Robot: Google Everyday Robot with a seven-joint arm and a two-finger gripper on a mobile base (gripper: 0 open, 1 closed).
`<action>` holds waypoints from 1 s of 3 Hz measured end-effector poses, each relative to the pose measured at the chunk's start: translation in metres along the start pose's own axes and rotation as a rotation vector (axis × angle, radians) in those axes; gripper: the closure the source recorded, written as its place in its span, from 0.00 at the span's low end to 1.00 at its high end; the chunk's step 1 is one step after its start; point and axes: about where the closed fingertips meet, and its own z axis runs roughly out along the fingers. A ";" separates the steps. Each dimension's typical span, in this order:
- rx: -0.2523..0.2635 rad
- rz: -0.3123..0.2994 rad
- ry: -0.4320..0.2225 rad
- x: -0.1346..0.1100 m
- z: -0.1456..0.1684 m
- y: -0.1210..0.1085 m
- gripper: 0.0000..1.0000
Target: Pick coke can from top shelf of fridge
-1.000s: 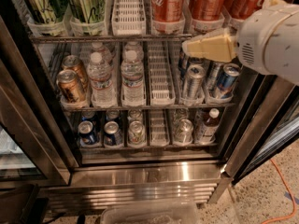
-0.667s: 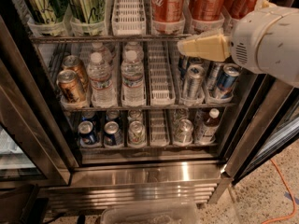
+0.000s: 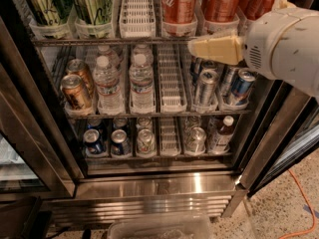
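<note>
We see the coke can [image 3: 178, 3] standing at the front of the top shelf [image 3: 99, 42] of the fridge [image 3: 149, 184], beside a white lane tray [image 3: 137, 11], while the tool [image 3: 199, 48], open or closed we cannot tell, hangs just below-right of it, slightly further left than a second ago.

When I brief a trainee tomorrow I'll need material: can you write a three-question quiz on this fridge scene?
1. True or false: the gripper hangs at the fridge's left side.
2. The coke cans stand on: A the top shelf, B the middle one, C the bottom one.
3. What stands leftmost on the top shelf?
Key: 1 false, it is at the right, just below the top shelf's edge; 2 A; 3 green-gold cans.
</note>
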 end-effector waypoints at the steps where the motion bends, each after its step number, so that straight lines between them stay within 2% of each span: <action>1: 0.007 0.012 -0.018 0.000 0.003 0.001 0.00; 3: 0.033 0.041 -0.057 0.003 0.010 -0.005 0.02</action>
